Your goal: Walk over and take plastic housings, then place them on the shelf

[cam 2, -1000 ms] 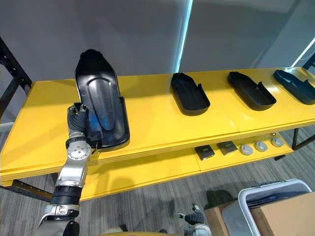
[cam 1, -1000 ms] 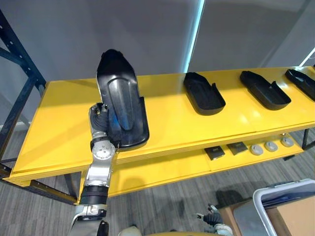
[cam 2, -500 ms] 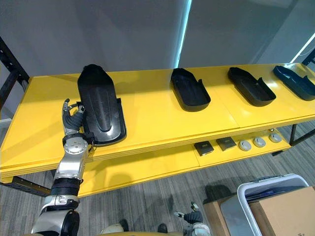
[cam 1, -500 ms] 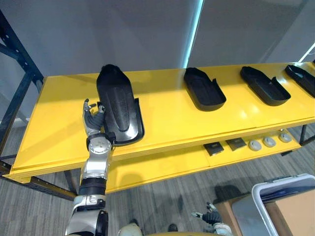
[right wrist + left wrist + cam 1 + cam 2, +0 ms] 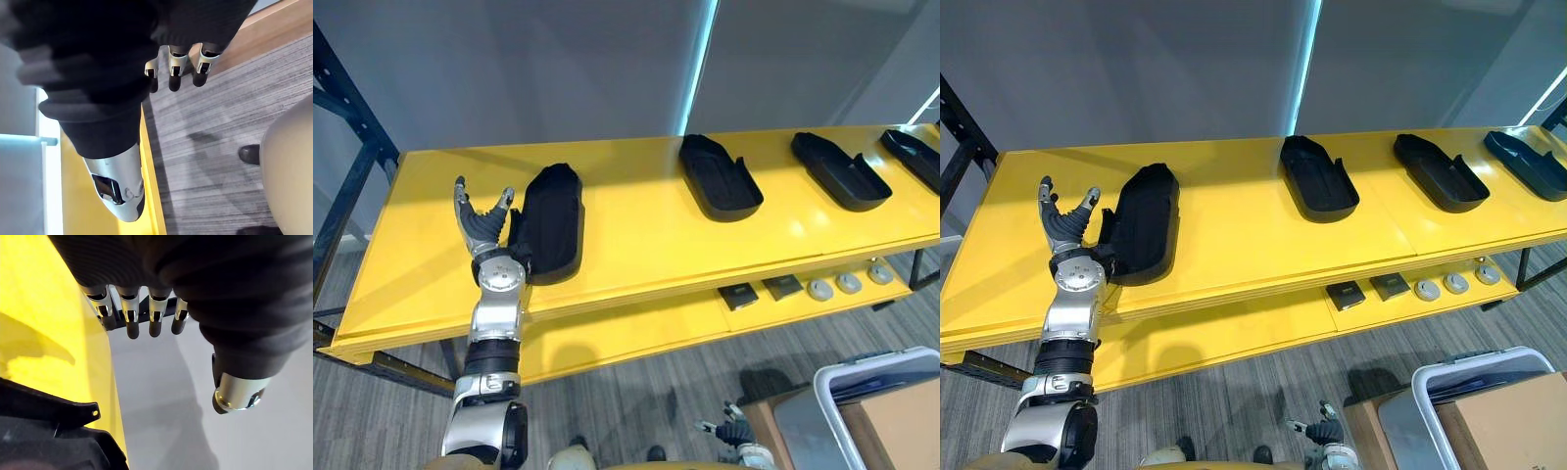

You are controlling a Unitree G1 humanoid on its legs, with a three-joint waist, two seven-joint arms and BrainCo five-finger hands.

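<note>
A long black plastic housing [image 5: 551, 235] lies flat, hollow side up, on the left part of the yellow shelf [image 5: 636, 230]. My left hand [image 5: 485, 231] stands just left of its near end, fingers straight and spread, holding nothing. In the left wrist view the straight fingers [image 5: 131, 320] and thumb [image 5: 238, 392] point past the shelf, with the housing [image 5: 46, 435] off to the side. Three more black housings [image 5: 720, 188] [image 5: 839, 173] [image 5: 913, 157] lie in a row further right. My right hand [image 5: 729, 431] hangs low by the floor, its fingers [image 5: 176, 73] straight and empty.
The lower shelf carries two small dark squares [image 5: 740, 298] and three grey discs [image 5: 848, 283]. A grey bin with a cardboard box [image 5: 886, 411] stands on the floor at the lower right. A dark blue rack upright [image 5: 352, 181] rises at the left end.
The housing went from tilted up in my left hand to lying flat on the shelf. The left hand opened, let it go and drew off to the left.
</note>
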